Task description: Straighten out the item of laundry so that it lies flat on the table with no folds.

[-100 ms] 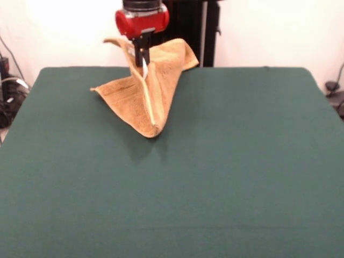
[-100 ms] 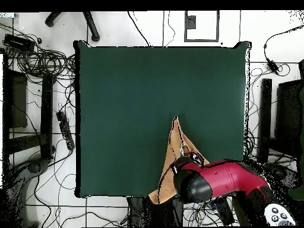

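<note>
Leftmost in the front view, towel (image 1: 141, 102) corner resting on the table (image 1: 226, 177), pointing outward, with the cloth rising from it toward the centre. Next, gripper (image 1: 143, 59) directly above, pinched shut on an upper fold of the towel, holding it lifted in a tent shape. Below the gripper, a lower tip of cloth touching the green surface; pale band and a sliver of white label showing along the central crease. Further right, a loose flap draped behind the gripper, hanging free near the far edge of the table. Rest of the table to the right bare.

Seen from above: towel (image 2: 175, 157) as a narrow folded wedge near the edge closest to the robot's base, partly hidden under the red arm (image 2: 222, 181), part of it apparently reaching past that edge.

Likely risks: dropping from this pose would probably leave the cloth doubled along the crease; dragging toward the near edge could pull it off the table; a slipping pinch would let it collapse in a heap.
</note>
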Motion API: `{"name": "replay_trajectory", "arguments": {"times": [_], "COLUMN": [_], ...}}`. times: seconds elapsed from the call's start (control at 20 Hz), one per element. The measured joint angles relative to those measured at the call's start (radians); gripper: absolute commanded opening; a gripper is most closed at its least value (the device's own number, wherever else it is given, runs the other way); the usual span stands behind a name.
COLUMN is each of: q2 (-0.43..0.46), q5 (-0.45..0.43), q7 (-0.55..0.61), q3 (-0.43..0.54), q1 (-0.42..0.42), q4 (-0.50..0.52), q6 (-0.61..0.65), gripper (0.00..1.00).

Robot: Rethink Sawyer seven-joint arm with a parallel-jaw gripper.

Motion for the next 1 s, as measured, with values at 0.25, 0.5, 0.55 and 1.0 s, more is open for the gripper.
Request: {"name": "replay_trajectory", "arguments": {"times": [0.25,0.5,0.55,1.0], "q2": [-0.013,-0.003,0.000,0.043], "q5": [0.004,0.004,0.004,0.053], "q7": [0.000,0.000,0.000,0.000], "q3": [-0.032,-0.134,-0.156,-0.326], "q1": [0.023,0.116,0.139,0.313], "q4": [0.003,0.003,0.003,0.014], "q6": [-0.006,-0.075,-0.098,-0.280], "gripper": [0.00,0.00,0.00,0.00]}}
